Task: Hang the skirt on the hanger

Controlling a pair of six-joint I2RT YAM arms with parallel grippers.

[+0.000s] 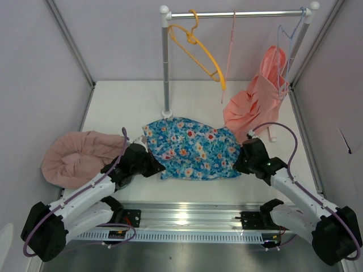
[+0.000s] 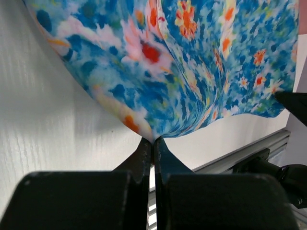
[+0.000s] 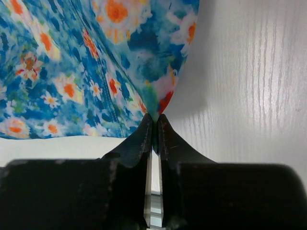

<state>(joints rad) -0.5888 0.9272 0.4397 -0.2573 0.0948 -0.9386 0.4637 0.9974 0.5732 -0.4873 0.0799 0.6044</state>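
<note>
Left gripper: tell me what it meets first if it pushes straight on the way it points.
The floral skirt, whose edge the left gripper is shut on; its cloth lies directly ahead. What lies beyond is hidden.

A white table point(image 1: 113, 107) with faint wood grain filled the enclosure, closed in by pale lilac-grey walls point(image 1: 34, 62) — metal struts point(image 1: 70, 41) ran down the corners. A silver rack point(image 1: 165, 68) stood at the back; an aluminium rail point(image 1: 187, 215) caught a bright glare along the near edge.

The right gripper's point(image 3: 154, 125) 2 fingers point(image 3: 139, 141) pinch an edge of the floral skirt point(image 3: 96, 62) above the white table point(image 3: 249, 86).
</note>
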